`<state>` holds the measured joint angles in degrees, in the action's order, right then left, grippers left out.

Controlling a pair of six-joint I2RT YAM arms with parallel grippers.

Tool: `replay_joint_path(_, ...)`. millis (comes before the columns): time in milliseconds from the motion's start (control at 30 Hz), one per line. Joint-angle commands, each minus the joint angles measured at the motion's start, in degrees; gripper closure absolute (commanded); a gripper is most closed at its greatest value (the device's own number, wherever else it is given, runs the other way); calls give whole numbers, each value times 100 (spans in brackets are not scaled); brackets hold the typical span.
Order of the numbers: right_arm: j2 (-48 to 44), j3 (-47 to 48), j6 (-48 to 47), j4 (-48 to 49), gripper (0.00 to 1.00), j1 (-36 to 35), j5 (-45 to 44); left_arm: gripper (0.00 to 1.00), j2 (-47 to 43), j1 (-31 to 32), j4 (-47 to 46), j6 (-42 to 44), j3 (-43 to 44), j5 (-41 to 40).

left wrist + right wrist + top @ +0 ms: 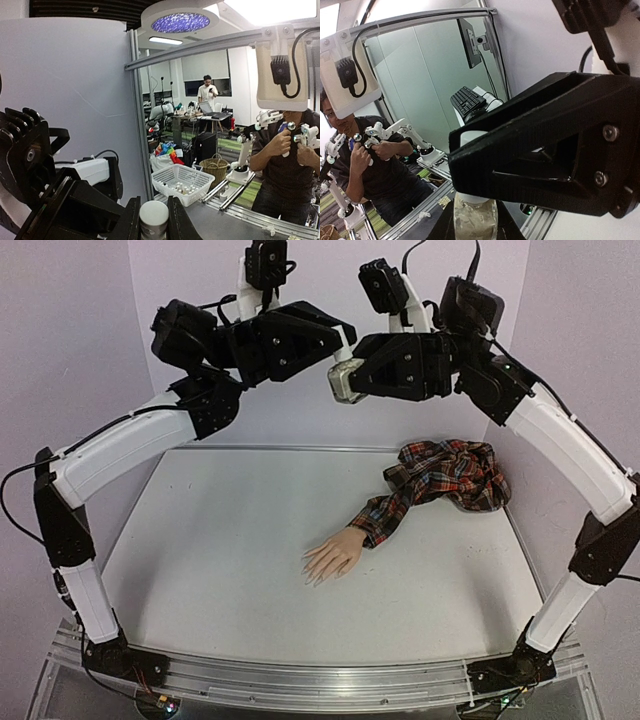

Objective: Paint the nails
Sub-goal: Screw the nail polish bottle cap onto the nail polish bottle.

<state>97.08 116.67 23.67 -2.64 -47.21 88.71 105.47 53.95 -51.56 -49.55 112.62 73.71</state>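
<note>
In the overhead view both arms are seen raised, with their tools brought together high in the upper middle of the frame. The left gripper point(347, 336) is pinched on a white cap point(153, 216). That grip is shown plainly only in the left wrist view, where the cap is seen clamped between the two black fingers point(131, 222) at the bottom edge. Just beside it and slightly lower, the right gripper point(338, 380) is closed on a small clear bottle point(475, 218). The bottle's glassy body is seen upright between the fingers at the bottom middle of the right wrist view, with the cap above it half hidden by the left gripper's black body. Whether the cap is seated on the bottle or lifted off cannot be told.

The mannequin hand point(332, 557) is shown by the overhead view alone. It is laid on the table point(200, 570), just right of the frame's centre, well apart from both grippers. Its long axis runs diagonally. The fingers are pointed to the lower left, and the red plaid sleeve point(395, 508) is trailed to the upper right into a bunched shirt point(455, 475). The nails point(312, 577) lie at the lower-left fingertips, too small to be told apart.

A white basket point(182, 184) is caught only in the left wrist view's right half, and a person gripping handles in both wrist views. A keyboard point(467, 100) is seen only in the right wrist view.
</note>
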Motion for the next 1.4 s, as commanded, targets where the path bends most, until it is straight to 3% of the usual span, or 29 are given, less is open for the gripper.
replay_joint_path(0, 133, 804, 478, 1853, 100, 33, -1060, 100, 1497, 239, -2218, -3389, 288, 2030)
replay_joint_path(200, 25, 498, 485, 1881, 100, 66, -1143, 99, 1996, 122, -3278, -4697, 981, 1910)
replay_joint_path(300, -273, -80, 286, 1881, 100, 116, -1326, 87, 1731, -178, -3299, -4477, 514, 1491)
replay_joint_path(367, -410, -312, 254, 1881, 100, 170, -1426, 79, 1293, -366, -2570, -3574, -112, 1225)
replay_joint_path(400, -459, -374, 250, 1876, 100, 201, -1497, 73, 982, -429, -1937, -2692, -455, 1098)
replay_joint_path(467, -490, -465, 236, 1872, 100, 247, -1615, 67, 407, -471, 308, -500, -862, 842)
replay_joint_path(500, -496, -512, 230, 1872, 100, 263, -1672, 62, 168, -466, 1914, 677, -911, 666)
replay_joint_path(567, -488, -555, 210, 1864, 100, 278, -1738, 50, -125, -454, 3381, 2175, -860, 352)
replay_joint_path(700, -507, -703, 141, 1838, 100, 294, -1787, 12, -437, -559, 2393, 1491, -1484, 269)
replay_joint_path(800, -651, -954, 34, 1787, 100, 326, -1988, 1, -783, -575, 2816, 1889, -1834, 65)
replay_joint_path(900, -850, -1142, -320, 1365, 100, 375, -2434, 0, -1199, -586, 4018, 2816, -1963, -416)
replay_joint_path(1033, -1243, -1512, -1233, 320, 100, 400, -3254, 0, -1744, -585, 5263, 3446, -2018, -1868)
replay_joint_path(1133, -1536, -1732, -1720, -442, 100, 401, -3784, 0, -2100, -589, 5889, 3484, -2074, -3151)
replay_joint_path(1367, -2074, -2184, -2678, -1205, 100, 316, -5080, 1, -2462, -598, 6149, 2723, -2164, -5030)
